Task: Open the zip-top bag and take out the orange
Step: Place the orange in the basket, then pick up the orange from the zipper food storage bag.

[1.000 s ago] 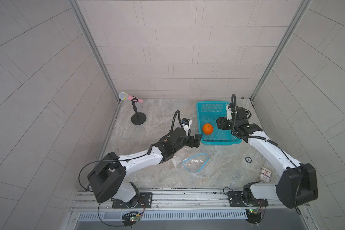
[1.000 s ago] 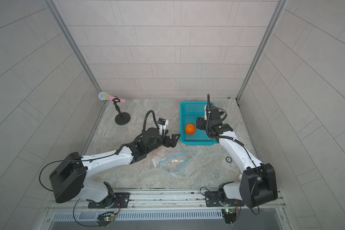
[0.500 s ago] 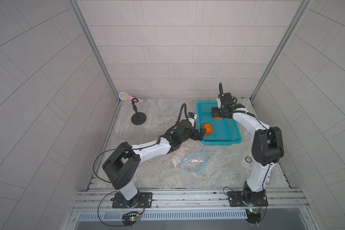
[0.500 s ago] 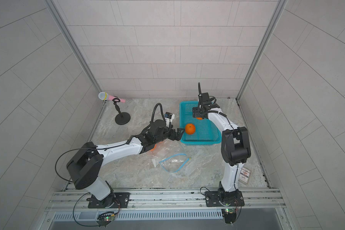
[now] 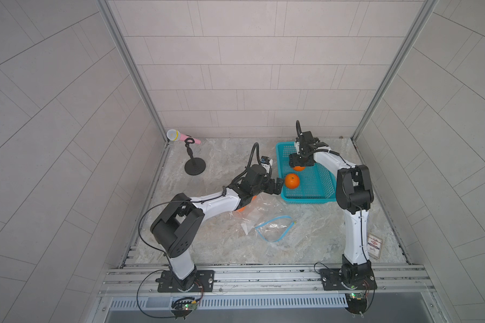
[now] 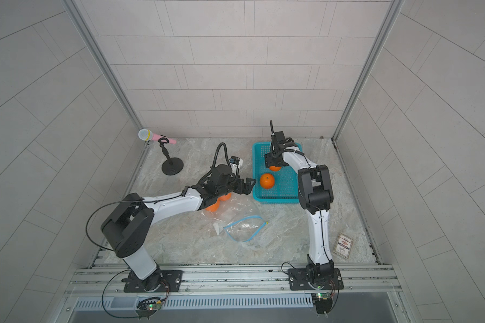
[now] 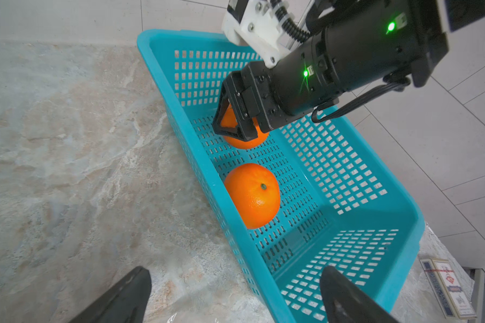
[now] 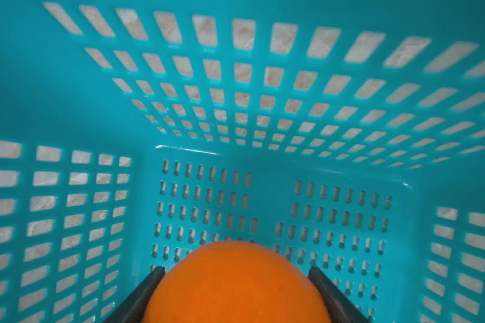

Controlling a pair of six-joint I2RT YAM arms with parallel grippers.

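- Zip-top bag lies open and crumpled on my marble worktop, toward the front, between my two arms. Its light-blue zip strip gapes in a loop.
- A teal slotted basket stands behind the bag, nearer the back wall, on my right arm's side.
- The bag's long axis runs from that open mouth back under my left forearm. There, two more oranges show through what looks like its clear plastic.
- A loose orange sits in the basket, close to the wall nearest my left arm.
- The held orange is clamped in my right tool, one finger on each side. It hangs low inside the basket, farther back than the loose orange and apart from it. I cannot tell whether it touches the floor yet.
- My left tool is spread wide and empty, just outside the basket's rim, beside the loose orange.
- My judgement: the basket floor lies straight beneath the held orange, so letting go needs no sideways shift.
- For the fruit left in the bag, my left arm is nearer. It lies behind and below that tool, toward the arm's base.
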